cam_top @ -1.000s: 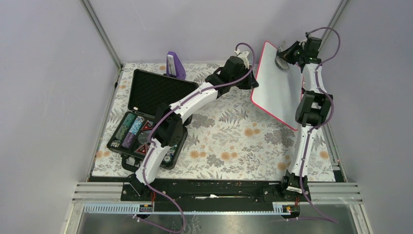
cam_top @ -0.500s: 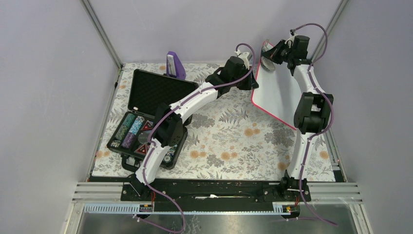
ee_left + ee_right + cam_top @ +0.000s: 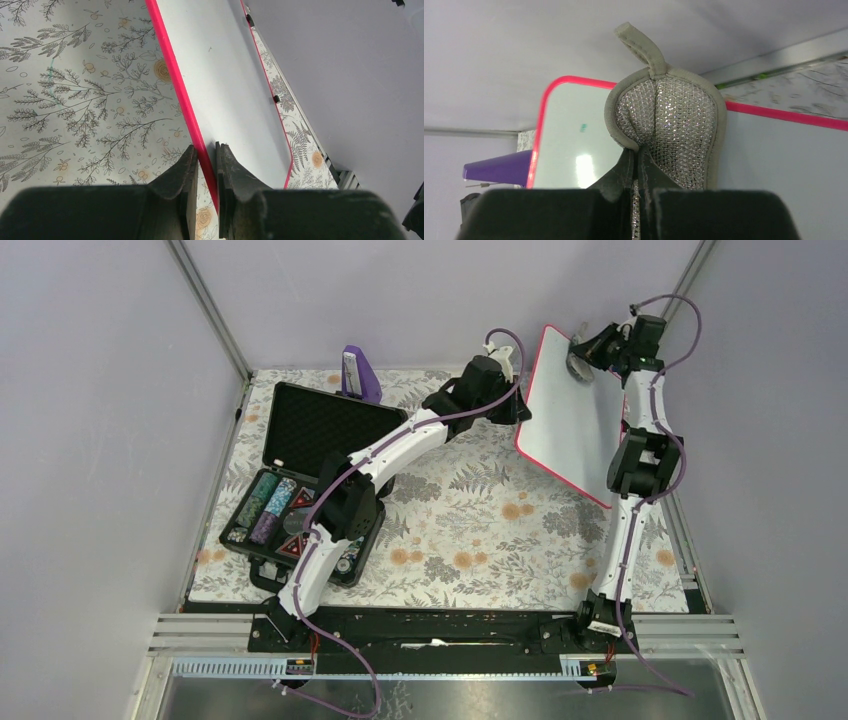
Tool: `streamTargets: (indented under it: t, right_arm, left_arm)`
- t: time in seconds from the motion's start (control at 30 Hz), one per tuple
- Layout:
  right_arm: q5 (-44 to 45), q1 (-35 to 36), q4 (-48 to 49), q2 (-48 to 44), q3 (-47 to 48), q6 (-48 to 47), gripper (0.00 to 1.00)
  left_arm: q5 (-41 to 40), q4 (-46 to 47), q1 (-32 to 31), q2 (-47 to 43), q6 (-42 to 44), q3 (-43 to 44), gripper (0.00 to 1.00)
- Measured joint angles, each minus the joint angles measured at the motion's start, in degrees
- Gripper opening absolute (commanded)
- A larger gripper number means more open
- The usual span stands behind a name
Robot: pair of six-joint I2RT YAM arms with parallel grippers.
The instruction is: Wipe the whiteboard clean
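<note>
**Board propped on edge at the far right corner so the pad could reach it**

The whiteboard (image 3: 565,420) stood tilted up off the floral tablecloth (image 3: 470,530) near the table's far right corner, its lower corner towards the right edge. The left gripper (image 3: 206,152) had its two fingers closed tight on the board's red-pink rim at the inner long edge. That pinch looked meant to brace the board upright and steady, with its writing face turned towards the other arm.

The right gripper (image 3: 638,156) was clamped on a silvery mesh scrubbing pad (image 3: 674,125) with a fabric loop, held against the board's far end. One small green mark (image 3: 583,128) showed on the white face beside the pad, so the wiping seemed nearly done but not finished.

The open black case (image 3: 300,480) of poker chips lay well apart, along the left edge.
</note>
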Motion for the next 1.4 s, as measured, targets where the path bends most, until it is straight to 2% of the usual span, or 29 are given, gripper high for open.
streamTargets:
  t: [0.13, 0.33, 0.87, 1.17, 1.4]
  right_arm:
    - [0.7, -1.8, -1.3, 0.2, 0.0, -0.1, 0.00]
    - [1.1, -0.9, -1.0, 0.2, 0.0, -0.3, 0.00]
    - [-1.1, 6.5, 1.6, 0.0, 5.1, 0.4, 0.00]
    - [1.2, 5.5, -1.0, 2.2, 9.0, 0.4, 0.00]
    - [3.0, 2.2, -2.6, 4.0, 9.4, 0.4, 0.00]
  left_arm:
    - [0.0, -0.1, -0.2, 0.0, 0.4, 0.4, 0.00]
    - [-0.2, -1.4, -0.4, 0.1, 0.5, 1.0, 0.00]
    - [-0.2, -3.6, -0.4, 0.5, 1.3, 2.2, 0.00]
    - [-0.3, -3.3, -0.4, 0.5, 1.5, 2.3, 0.00]
    - [-0.5, -3.3, -0.3, 0.5, 1.7, 2.3, 0.00]
